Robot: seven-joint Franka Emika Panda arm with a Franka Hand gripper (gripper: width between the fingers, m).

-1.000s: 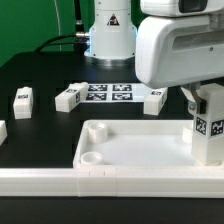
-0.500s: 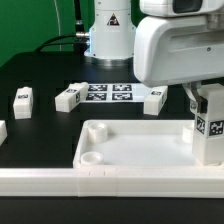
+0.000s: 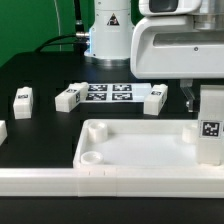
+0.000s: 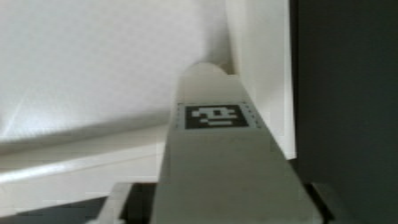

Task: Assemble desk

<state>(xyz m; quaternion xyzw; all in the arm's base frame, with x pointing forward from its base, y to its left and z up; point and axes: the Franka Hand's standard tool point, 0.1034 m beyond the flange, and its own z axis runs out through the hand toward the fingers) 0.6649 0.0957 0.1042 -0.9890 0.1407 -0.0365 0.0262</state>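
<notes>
first leg at a corner of the top; we judge none seated yet.
the gripper (image 3: 206,108) hangs straight down, its fingers (image 3: 190,97) pinching the leg (image 3: 210,137) upright between them, over a corner of the top (image 3: 130,150) just below. the socket (image 3: 90,157) far from the fingers is bare; loose legs (image 3: 67,98) lie well apart from the fingers, unmounted.

We note the white Franka arm's bulky wrist housing (image 3: 170,45) at the exterior view's right, pointing straight down. Its two-finger gripper (image 3: 206,102) sits low, with one dark finger (image 3: 190,97) visible. The jaws are pressed onto a white rectangular tagged plastic post leg (image 3: 210,135).
</notes>
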